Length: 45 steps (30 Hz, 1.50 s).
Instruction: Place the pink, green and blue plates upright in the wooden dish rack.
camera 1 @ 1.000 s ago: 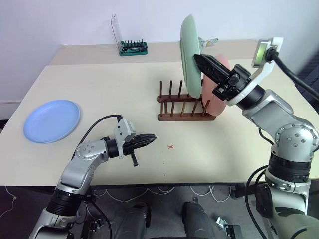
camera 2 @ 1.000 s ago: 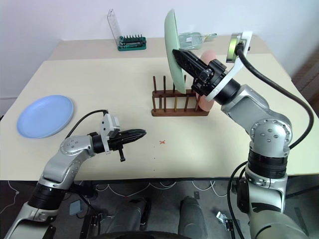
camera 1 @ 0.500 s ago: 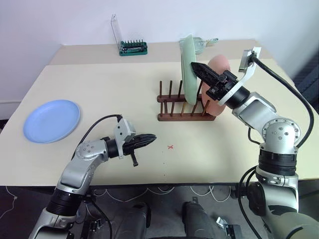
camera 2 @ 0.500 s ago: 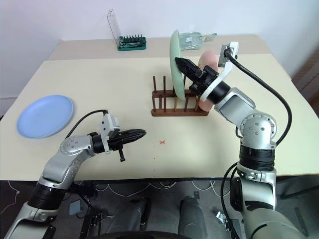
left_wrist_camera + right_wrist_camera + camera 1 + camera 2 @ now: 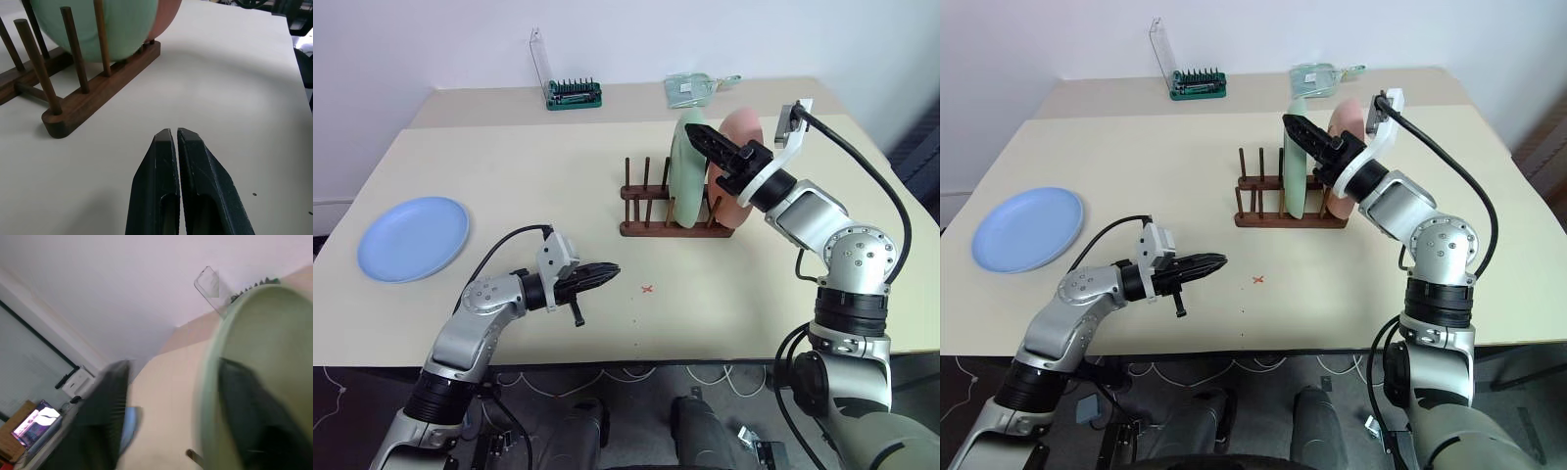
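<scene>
The pale green plate (image 5: 683, 174) stands upright between the pegs of the wooden dish rack (image 5: 651, 228). Just behind it, the pink plate (image 5: 744, 142) stands upright at the rack's right end. My right gripper (image 5: 697, 133) is at the green plate's top edge. In its wrist view it (image 5: 171, 364) is open, with its fingers wide apart on either side of the plate's rim (image 5: 210, 382). The blue plate (image 5: 413, 238) lies flat near the table's left edge. My left gripper (image 5: 612, 271) hovers shut and empty over the table in front of the rack (image 5: 98, 90).
A green tray of small tools (image 5: 574, 94) with a raised clear lid sits at the back. A clear packet (image 5: 690, 88) lies behind the rack. A small red cross (image 5: 648, 289) marks the table between my left gripper and the rack.
My right gripper brought the green plate down from above the rack into its pegs, then opened. The left arm kept still.
</scene>
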Tool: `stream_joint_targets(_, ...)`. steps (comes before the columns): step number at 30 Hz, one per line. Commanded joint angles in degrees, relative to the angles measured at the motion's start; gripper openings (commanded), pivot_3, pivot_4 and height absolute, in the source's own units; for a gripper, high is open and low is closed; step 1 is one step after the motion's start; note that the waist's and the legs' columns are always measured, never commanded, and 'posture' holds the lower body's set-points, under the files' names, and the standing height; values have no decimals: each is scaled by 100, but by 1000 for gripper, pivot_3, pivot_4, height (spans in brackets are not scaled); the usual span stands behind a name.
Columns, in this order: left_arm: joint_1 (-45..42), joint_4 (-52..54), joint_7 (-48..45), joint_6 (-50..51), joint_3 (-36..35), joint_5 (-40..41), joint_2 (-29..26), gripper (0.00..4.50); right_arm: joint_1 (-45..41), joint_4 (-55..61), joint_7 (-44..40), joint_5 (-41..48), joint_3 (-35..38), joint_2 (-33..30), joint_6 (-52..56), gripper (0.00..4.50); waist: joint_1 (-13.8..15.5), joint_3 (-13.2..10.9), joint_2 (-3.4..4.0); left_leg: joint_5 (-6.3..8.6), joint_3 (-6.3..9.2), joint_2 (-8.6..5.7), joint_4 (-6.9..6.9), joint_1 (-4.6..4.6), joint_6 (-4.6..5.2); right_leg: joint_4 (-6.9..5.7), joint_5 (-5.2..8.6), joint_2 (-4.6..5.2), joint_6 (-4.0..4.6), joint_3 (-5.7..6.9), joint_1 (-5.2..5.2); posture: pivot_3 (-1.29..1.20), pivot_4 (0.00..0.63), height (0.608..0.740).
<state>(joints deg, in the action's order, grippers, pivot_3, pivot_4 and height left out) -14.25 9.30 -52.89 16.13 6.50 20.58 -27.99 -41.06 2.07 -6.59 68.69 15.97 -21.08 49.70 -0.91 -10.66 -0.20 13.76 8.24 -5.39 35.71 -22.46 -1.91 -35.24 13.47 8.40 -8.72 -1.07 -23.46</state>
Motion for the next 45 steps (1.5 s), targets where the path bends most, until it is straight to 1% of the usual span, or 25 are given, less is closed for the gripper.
stream_joint_targets(1, -39, 194, -1, -19, -57, 50, -22, 126, -218, 263, -37, -84, 37, -42, -37, 3801, -1, 0, 0, 0, 0, 0, 0, 0, 0, 0, 0, 0, 0, 0, 0, 0, 150, 740)
stream_joint_targets(8, -16, 204, -5, -17, -74, 57, -44, 126, -257, 640, -242, -495, -79, -339, -14, 3801, 6, 0, 0, 0, 0, 1, 0, 0, 0, 0, 0, -1, 0, 0, 0, 0, 150, 740)
stream_joint_targets(13, 3, 170, -20, -25, -115, 64, -80, 126, -560, 1080, -444, -731, -226, -689, -23, 3801, -12, 0, 1, 0, -1, 2, -2, 0, 0, 0, 0, -2, 0, -1, -2, 0, 150, 740)
stream_joint_targets(17, 88, 106, -1, 28, -334, 116, -223, 126, -688, 1437, -951, -1626, -653, -1319, -301, 3801, 7, 0, 0, 0, 0, 3, -4, 0, 0, 4, 0, -5, 0, 0, -2, 0, 150, 740)
stream_joint_targets(19, 121, -35, 102, 225, -591, 182, -376, 126, -625, 1687, -1600, -2351, -1054, -1853, -766, 3801, 9, -1, 0, 0, -1, 3, -4, -1, 0, 4, 0, -6, 0, 1, -1, 0, 150, 740)
stream_joint_targets(21, 195, -224, 264, 422, -1115, 383, -540, 660, -581, 1861, -2150, -2974, -1439, -2225, -1236, 3864, -12, -1, -1, 0, -3, 3, -4, -3, 0, 5, 1, -6, -1, 1, -4, 0, 150, 740)
stream_joint_targets(22, 223, -283, 320, 447, -1294, 434, -591, 936, -569, 1882, -2307, -3166, -1553, -2292, -1393, 3864, -28, -1, -1, 1, -5, 4, -5, -2, 0, 5, 1, -10, -2, 0, -7, 0, 150, 740)
stream_joint_targets(25, 220, -401, 732, 551, -1947, 597, -647, 2338, -534, 1935, -2602, -3801, -2016, -2338, -1744, 3864, -35, -2, -2, 1, -5, 18, -8, -1, 0, 4, -1, -24, 1, 0, -9, 0, 150, 740)
stream_joint_targets(28, 6, -563, 1728, 643, -2822, 578, -652, 3893, -529, 1874, -2861, -4553, -2518, -2267, -2234, 3864, -11, -7, -12, 1, -1, 23, -6, -1, -1, 4, -4, -27, 7, -1, -9, 0, 150, 740)
stream_joint_targets(29, -24, -593, 1941, 628, -2991, 555, -659, 4408, -534, 1833, -2914, -4740, -2611, -2245, -2354, 3864, -6, -12, -20, 1, -1, 22, -5, -1, -2, 4, -4, -27, 7, -1, -9, 0, 150, 740)
stream_joint_targets(31, -65, -653, 2597, 868, -3502, 576, -652, 4465, -515, 1707, -3012, -4965, -2722, -2127, -2557, 3864, -3, -13, -27, 1, -1, 22, -5, -2, -3, 5, -5, -28, 8, -1, -10, 0, 150, 740)
stream_joint_targets(33, -7, -735, 3137, 1165, -3863, 466, -717, 4465, -515, 1604, -3113, -5056, -2749, -1974, -2682, 3864, -5, -13, -30, 4, -1, 21, -5, -2, -9, 8, -5, -28, 8, -4, -10, 0, 150, 740)
stream_joint_targets(36, 102, -800, 3592, 1493, -4064, 318, -808, 4465, -531, 1467, -3274, -5284, -2794, -1828, -2925, 3864, 3, -13, -31, 5, 0, 21, -5, -2, -11, 6, -5, -32, 8, -4, -10, 0, 150, 740)
stream_joint_targets(38, 104, -930, 4044, 1686, -4390, 311, -780, 4465, -572, 1315, -3416, -5469, -2860, -1734, -3216, 3864, 6, -13, -38, 5, 1, 21, -5, -1, -11, 6, -6, -34, 10, -4, -10, 0, 150, 740)
stream_joint_targets(41, -13, -1480, 4720, 2184, -4814, 325, -831, 4465, -566, 1136, -3622, -5676, -2927, -1606, -3524, 3864, 7, -12, -45, 5, 4, 24, -4, -1, -14, 6, -8, -42, 13, -4, -10, 0, 150, 740)
stream_joint_targets(45, 65, -1614, 4788, 2450, -4688, 289, -888, 4465, -501, 1025, -3744, -5873, -2939, -1455, -3707, 3864, 3, -11, -49, 4, 6, 26, -5, 0, -20, 5, -9, -46, 15, -4, -10, 0, 150, 740)
